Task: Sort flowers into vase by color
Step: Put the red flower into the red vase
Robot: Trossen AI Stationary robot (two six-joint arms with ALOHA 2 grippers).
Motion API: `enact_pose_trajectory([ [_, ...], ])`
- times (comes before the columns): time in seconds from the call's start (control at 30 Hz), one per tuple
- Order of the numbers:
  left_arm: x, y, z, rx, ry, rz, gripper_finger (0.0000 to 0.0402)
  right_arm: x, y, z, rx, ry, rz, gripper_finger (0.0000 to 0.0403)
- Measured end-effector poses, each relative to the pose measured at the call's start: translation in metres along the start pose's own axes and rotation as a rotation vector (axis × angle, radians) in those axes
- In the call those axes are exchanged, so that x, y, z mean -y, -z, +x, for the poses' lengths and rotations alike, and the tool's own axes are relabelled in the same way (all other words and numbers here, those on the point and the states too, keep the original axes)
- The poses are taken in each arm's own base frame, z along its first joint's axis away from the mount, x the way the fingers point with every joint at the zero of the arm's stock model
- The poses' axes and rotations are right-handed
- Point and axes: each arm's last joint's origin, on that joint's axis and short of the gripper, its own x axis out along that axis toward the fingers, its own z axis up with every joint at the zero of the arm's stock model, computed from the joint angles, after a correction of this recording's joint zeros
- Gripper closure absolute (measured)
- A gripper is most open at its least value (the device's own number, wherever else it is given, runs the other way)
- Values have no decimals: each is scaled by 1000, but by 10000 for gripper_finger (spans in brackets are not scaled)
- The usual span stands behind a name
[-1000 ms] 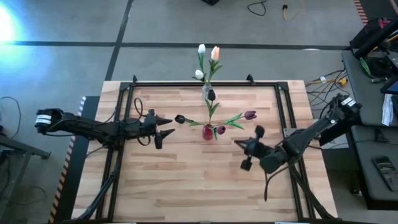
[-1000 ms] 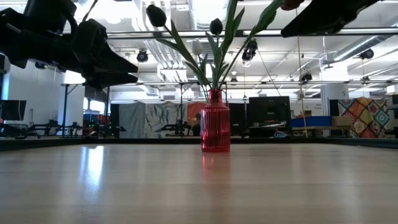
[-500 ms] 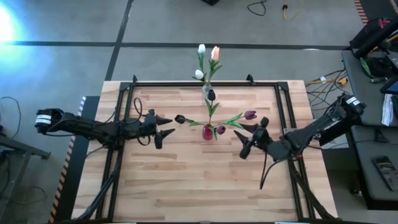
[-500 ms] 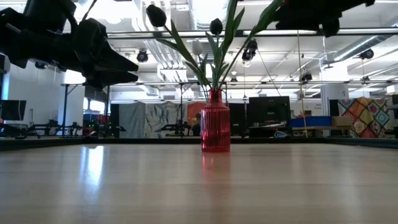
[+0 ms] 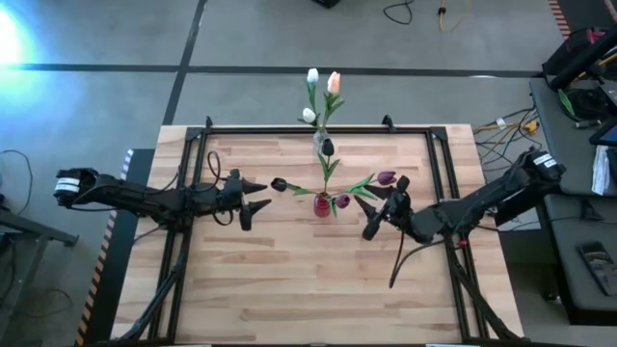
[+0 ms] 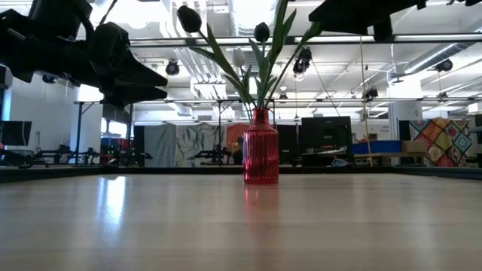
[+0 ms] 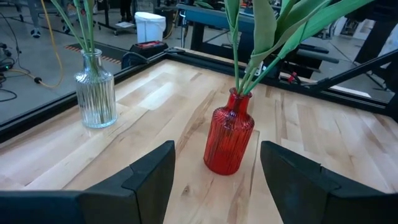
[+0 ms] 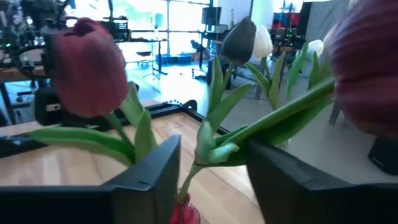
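Right gripper, high view: the right gripper (image 5: 378, 210) sits just right of the ribbed red glass vase (image 5: 322, 204), its fingers spread apart around the green stem of a dark purple tulip (image 5: 386, 178) that leans out to the right.
Left gripper, high view: the left gripper (image 5: 256, 196) hovers left of the red vase, fingers parted and empty, near a dark tulip head (image 5: 279, 184).
Flowers, high view: dark tulips stand in the red vase mid-surface; white and peach tulips (image 5: 322, 81) stand in a clear ribbed glass vase (image 5: 320, 138) at the far edge of the light wooden surface (image 5: 289, 280).
Low view: the red vase (image 6: 260, 147) stands upright on the surface, green stems fanning upward.
Left wrist view: the red vase (image 7: 229, 132) lies ahead between the fingers; the clear vase (image 7: 95, 89) stands apart from it.
Right wrist view: a green stem (image 8: 280, 117) crosses the open gap between the fingers; a maroon tulip head (image 8: 87, 67) is near.
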Motion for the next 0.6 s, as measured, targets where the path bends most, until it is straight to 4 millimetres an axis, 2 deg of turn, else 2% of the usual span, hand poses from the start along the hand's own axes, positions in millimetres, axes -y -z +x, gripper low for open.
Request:
enact_pose_trajectory([
  [0.3, 0, 0, 0, 0, 0, 0, 180, -5, 4, 14, 25, -36, -39, 384],
  [0.6, 0, 0, 0, 0, 0, 0, 180, 0, 4, 26, 34, -87, -5, 390],
])
